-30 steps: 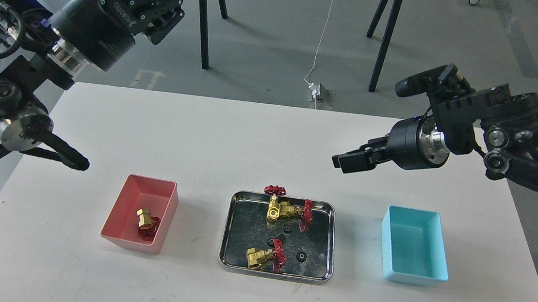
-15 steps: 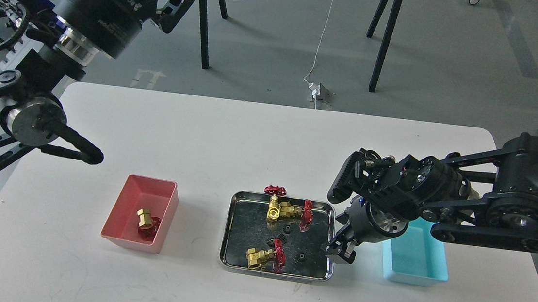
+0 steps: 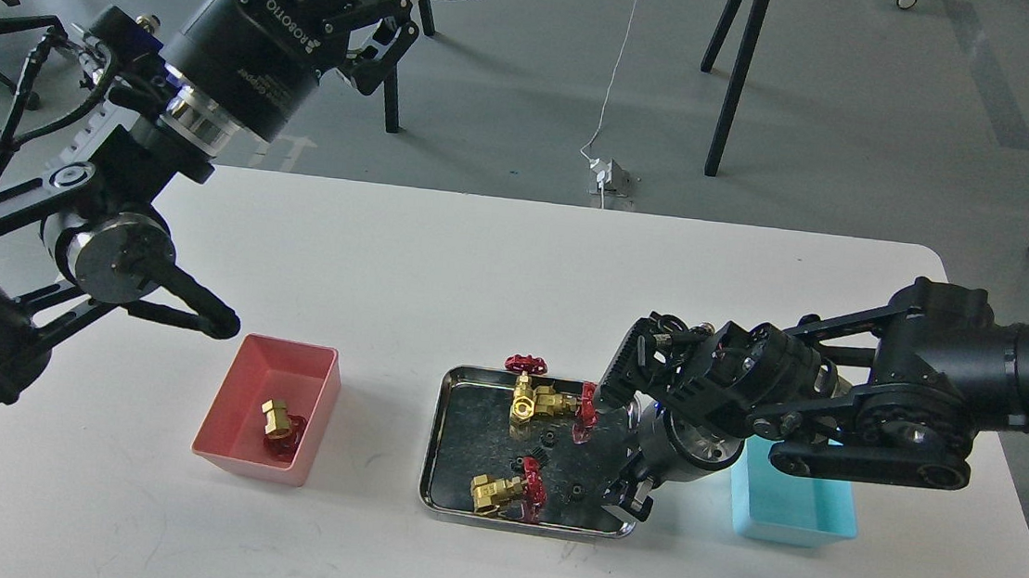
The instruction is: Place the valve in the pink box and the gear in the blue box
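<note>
Whereas a second ago the right hand [image 3: 624, 506] hung high and level over the far side of the white table [image 3: 442, 264], it has since swung down and now points into the near right corner of the shiny steel tray [image 3: 439, 431]; its two dark fingers cannot be told apart, so whether it is released or clenched cannot be told. Item, tiny black toothed gear [image 3: 578, 492]: lying on the tray floor just beside the hand's tip, on its left. Item, light cyan-blue open plastic box [image 3: 792, 523]: just behind the hand's wrist, partly hidden, no gear visible inside. Item, small brass-gold valve with red handwheel [image 3: 279, 420]: resting inside the salmon-pink open plastic box [image 3: 230, 404], well apart from this hand; the valve half appears done. Item, left hand [image 3: 390, 8]: raised high on the table's left side, fingers spread, holding nothing. Judgement: the descent signals a gear pickup about to start.
</note>
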